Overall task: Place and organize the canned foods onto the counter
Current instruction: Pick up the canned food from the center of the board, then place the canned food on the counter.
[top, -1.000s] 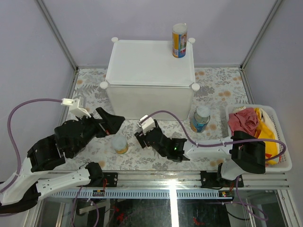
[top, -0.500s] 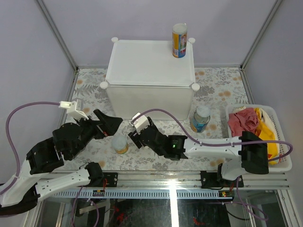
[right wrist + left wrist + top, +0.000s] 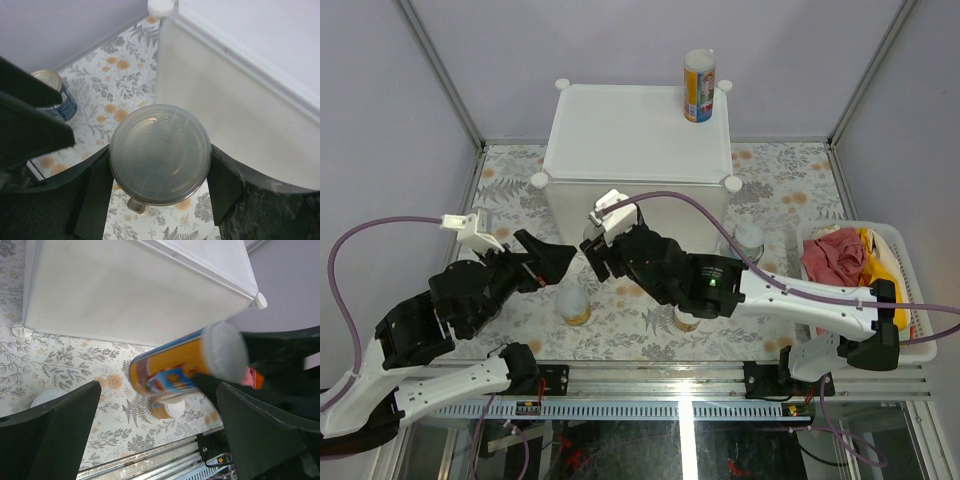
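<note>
1. Top view: the right pincer (image 3: 602, 250) reaches across low in front of the white cube-shaped plastic cabinet (image 3: 635, 130), near its front-left corner. Its load is hidden here.
   - The left pincer (image 3: 560, 262) is wide open and empty, just beside it.
   - One tall yellow-labelled can (image 3: 699, 86) stands upright at the back-right of the cabinet top.
   - On the floral-patterned surface (image 3: 510, 175) are a short pale-lidded can (image 3: 575, 303) and a short orange can (image 3: 685, 320) under the right arm. A blue-labelled tin (image 3: 748, 240) sits partly hidden behind that arm.
2. Left wrist view: a tall yellow-orange can with pale plastic lid (image 3: 170, 371) hangs in the air, tilted near horizontal, in front of the cabinet wall. Black fingers grip it near the lid end. The left jaws gape on either side of it, no contact.
3. Right wrist view: that lid fills the gap between the right fingers (image 3: 95, 195), which are clamped on the can body.
4. Step, my read: the second can is in transit to the cabinet, and three wait on the surface.
5. Next move needs: lift above the top edge, rotate upright, then set down beside the standing can, clear of the round white corner knob (image 3: 160, 6).
</note>
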Robot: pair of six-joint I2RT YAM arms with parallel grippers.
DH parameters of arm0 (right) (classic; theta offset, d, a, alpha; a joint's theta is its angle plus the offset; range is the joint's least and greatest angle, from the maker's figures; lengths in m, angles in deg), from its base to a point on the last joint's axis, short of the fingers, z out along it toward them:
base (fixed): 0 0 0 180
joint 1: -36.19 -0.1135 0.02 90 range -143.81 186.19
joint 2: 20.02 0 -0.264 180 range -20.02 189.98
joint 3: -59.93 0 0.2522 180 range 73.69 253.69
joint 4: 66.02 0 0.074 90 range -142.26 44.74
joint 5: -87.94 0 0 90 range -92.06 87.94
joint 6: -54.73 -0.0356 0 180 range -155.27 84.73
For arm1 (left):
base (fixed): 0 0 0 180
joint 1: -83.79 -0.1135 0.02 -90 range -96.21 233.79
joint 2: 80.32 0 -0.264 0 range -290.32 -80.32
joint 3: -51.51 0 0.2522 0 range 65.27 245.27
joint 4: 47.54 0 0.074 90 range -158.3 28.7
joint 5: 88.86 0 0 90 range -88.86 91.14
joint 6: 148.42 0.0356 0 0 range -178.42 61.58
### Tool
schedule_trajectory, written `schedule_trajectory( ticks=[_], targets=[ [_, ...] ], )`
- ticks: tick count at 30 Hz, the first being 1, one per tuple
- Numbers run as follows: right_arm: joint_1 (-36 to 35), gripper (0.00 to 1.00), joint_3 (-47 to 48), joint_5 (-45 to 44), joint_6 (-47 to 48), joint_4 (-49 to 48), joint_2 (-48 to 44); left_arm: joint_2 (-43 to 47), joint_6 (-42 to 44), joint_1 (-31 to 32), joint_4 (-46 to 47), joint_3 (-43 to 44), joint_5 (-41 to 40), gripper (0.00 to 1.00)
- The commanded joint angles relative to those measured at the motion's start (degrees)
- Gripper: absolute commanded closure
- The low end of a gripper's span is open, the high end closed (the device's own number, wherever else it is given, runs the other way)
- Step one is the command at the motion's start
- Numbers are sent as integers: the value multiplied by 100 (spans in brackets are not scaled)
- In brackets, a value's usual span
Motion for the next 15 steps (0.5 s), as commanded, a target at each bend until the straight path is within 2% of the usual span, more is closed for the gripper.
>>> schedule_trajectory(
  ticks=[1, 9, 15],
  targets=[
    [-33, 100, 1144, -585, 621, -278, -394, -99, 80, 5, 393, 2, -138, 0],
    [82, 100, 2082, -1208, 1806, -491, -278, -140, 97, 9, 505, 0, -82, 0],
    [826, 100, 2926, -995, 1702, 66, 11, -219, 156, 11, 541, 46, -18, 0]
  ],
)
